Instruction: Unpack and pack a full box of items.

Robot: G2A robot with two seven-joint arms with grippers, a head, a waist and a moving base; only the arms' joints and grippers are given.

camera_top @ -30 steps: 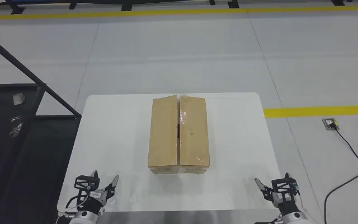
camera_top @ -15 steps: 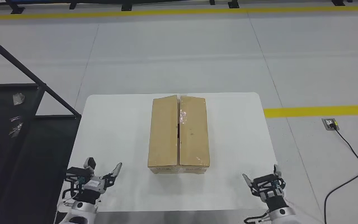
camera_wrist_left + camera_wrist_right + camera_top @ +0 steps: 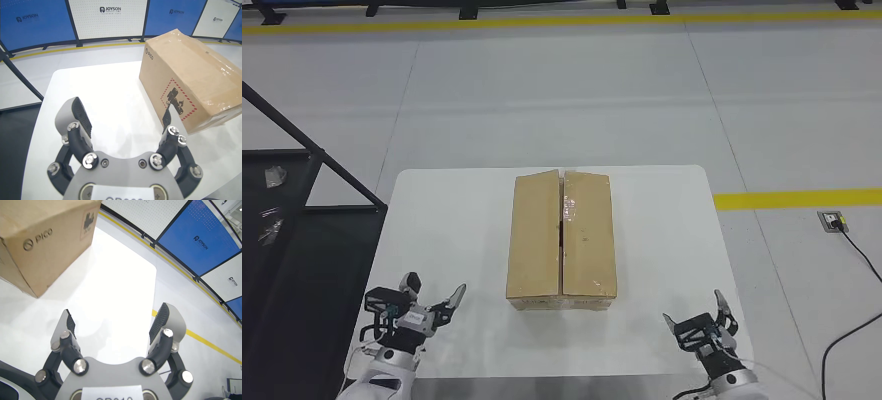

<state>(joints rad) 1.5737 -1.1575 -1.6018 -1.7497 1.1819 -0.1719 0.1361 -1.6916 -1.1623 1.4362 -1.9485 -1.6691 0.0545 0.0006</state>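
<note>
Here's the cardboard box (image 3: 562,238), sitting square in the middle of the white desk (image 3: 662,250), its long sides running away from the robot. Both top flaps are down and meet along a centre seam, with clear tape glinting over it. On the box's left side there's a red-bordered warning label (image 3: 177,102), plain to see from the left wrist.

Down at the near-left corner of the desk, the left end effector (image 3: 435,287) hangs with its fingers spread wide and nothing between them, apart from the box. Over at the near-right corner, the right end effector (image 3: 694,312) is just as wide and just as empty, also short of the box. A yellow floor line (image 3: 797,198) runs off to the right of the desk.
</note>
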